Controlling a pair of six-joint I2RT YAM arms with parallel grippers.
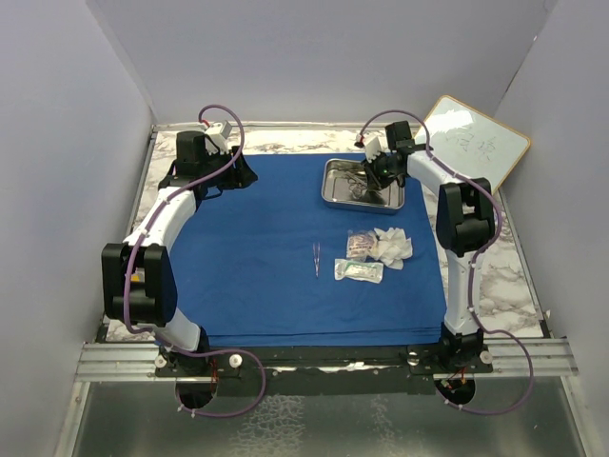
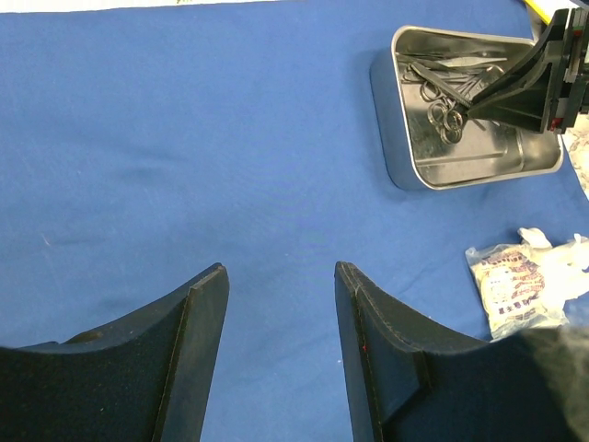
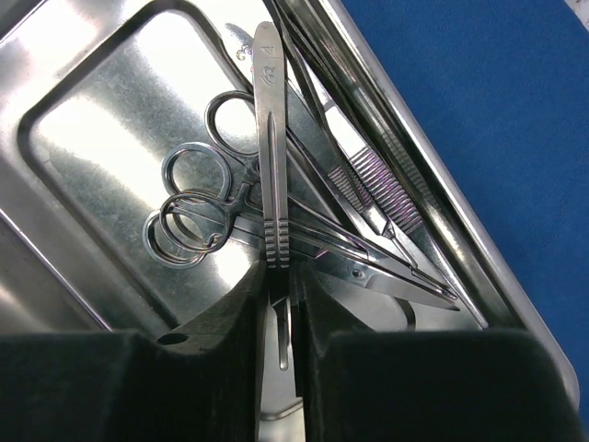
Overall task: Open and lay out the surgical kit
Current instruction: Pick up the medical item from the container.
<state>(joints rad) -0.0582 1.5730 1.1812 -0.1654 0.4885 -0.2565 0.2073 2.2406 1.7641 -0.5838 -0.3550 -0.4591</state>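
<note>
The royal-blue cloth (image 1: 257,257) lies spread flat over the table. On its far right sits the steel tray (image 1: 331,197), holding scissors (image 3: 189,216), forceps and other steel tools. My right gripper (image 3: 281,276) is down inside the tray (image 3: 83,120), shut on a flat ribbed steel instrument (image 3: 270,138) that sticks out ahead of the fingertips. My left gripper (image 2: 281,272) hovers open over bare cloth (image 2: 184,138) at the far left, holding nothing. Small tweezers (image 1: 316,259), white gauze (image 1: 392,246) and two clear packets (image 1: 359,271) lie on the cloth in front of the tray.
A wood-framed whiteboard (image 1: 476,143) leans at the back right, close behind the right arm. Grey walls close in the marbled table on three sides. In the left wrist view the right gripper (image 2: 479,106) shows over the tray (image 2: 396,138), with a packet (image 2: 511,281) nearby.
</note>
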